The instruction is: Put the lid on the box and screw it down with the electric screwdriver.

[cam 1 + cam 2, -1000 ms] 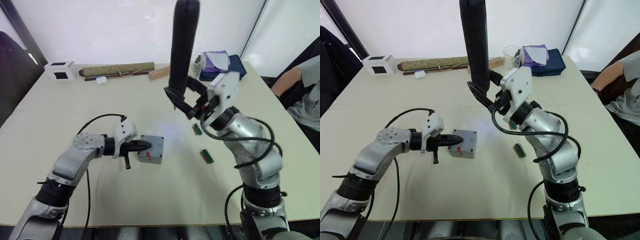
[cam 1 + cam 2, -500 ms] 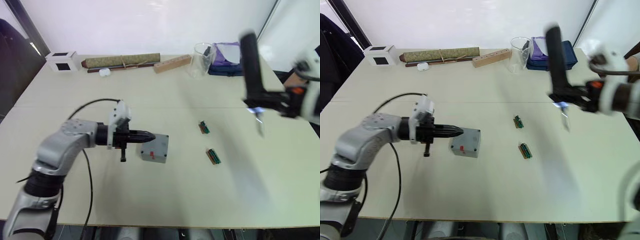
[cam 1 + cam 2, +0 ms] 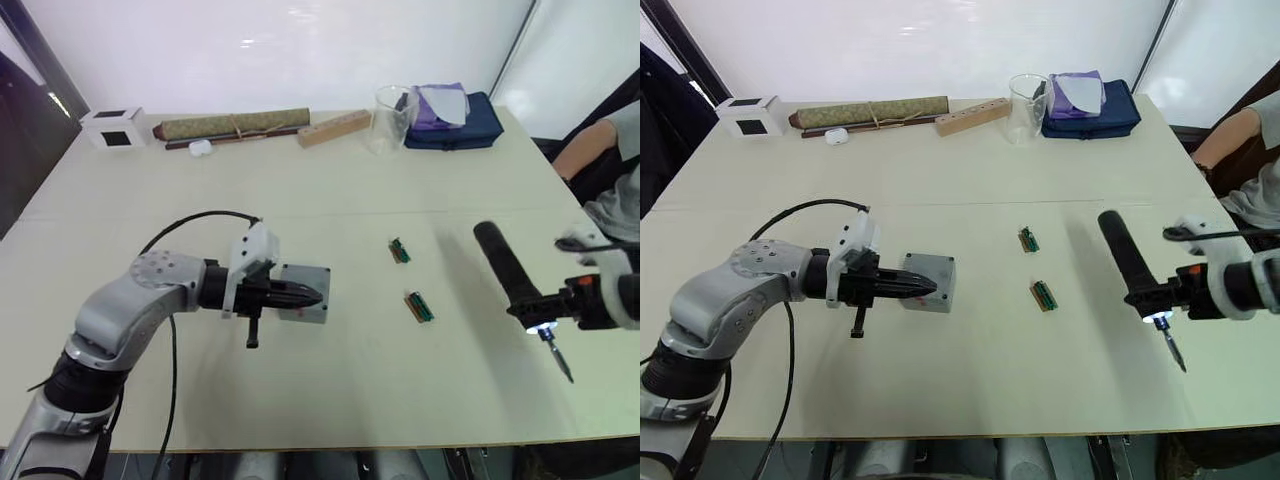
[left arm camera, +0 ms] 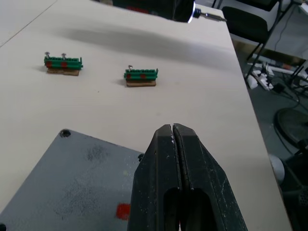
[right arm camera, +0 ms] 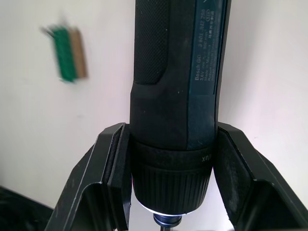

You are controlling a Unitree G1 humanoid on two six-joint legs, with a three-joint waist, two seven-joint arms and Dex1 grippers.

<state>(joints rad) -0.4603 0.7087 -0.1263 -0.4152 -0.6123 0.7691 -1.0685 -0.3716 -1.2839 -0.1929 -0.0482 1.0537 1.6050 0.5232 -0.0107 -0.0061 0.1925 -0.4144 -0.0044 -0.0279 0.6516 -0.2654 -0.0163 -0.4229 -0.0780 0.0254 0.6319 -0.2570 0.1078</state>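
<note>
Gripping electric screwdriver (image 3: pixel 1132 268), right gripper (image 5: pixel 168 192) | left gripper (image 4: pixel 174 139) closed | beige table (image 3: pixel 970 370)

The box (image 3: pixel 303 293) lay left of centre on the bench (image 3: pixel 330 400), the left hand (image 3: pixel 316 297) over its near-left edge. Two terminal blocks (image 3: pixel 400 250) (image 3: pixel 418 305) lay to its right. Farther right, the right hand (image 3: pixel 1160 296) held the electric screwdriver (image 3: pixel 1125 260). A beaker (image 3: pixel 388 119) stood along the far edge.

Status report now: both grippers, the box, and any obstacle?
Left gripper shut, tips raised above the box. Right gripper shut on electric screwdriver, far off to the right. Two green parts lie between.
</note>
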